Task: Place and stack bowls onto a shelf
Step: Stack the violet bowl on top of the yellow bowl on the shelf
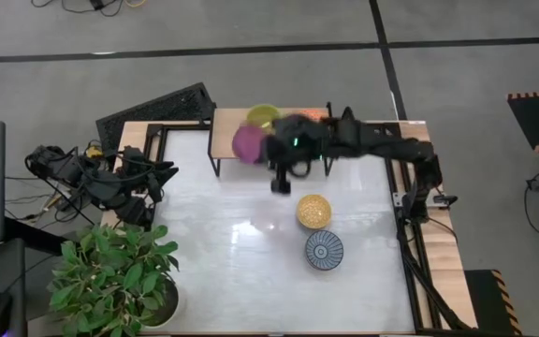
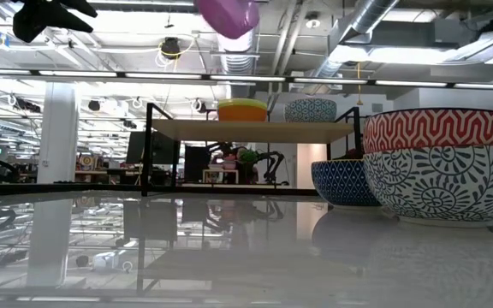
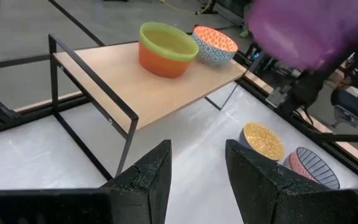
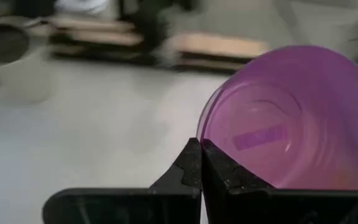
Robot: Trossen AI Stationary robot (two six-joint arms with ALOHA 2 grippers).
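Bowls are sitting in two places: a yellow-green one (image 3: 166,48) and a patterned one (image 3: 214,45) on the shelf (image 3: 143,88), a yellow one (image 1: 313,212) and a blue-grey lined one (image 1: 325,250) on the worktop (image 1: 241,271). The right gripper (image 4: 200,163) is holding a magenta bowl (image 4: 291,118) in the air by the shelf's front edge, its jaws pinched tight on the rim. The left gripper (image 3: 196,177) is waiting at the worktop's left side, jaws partly open and holding nothing.
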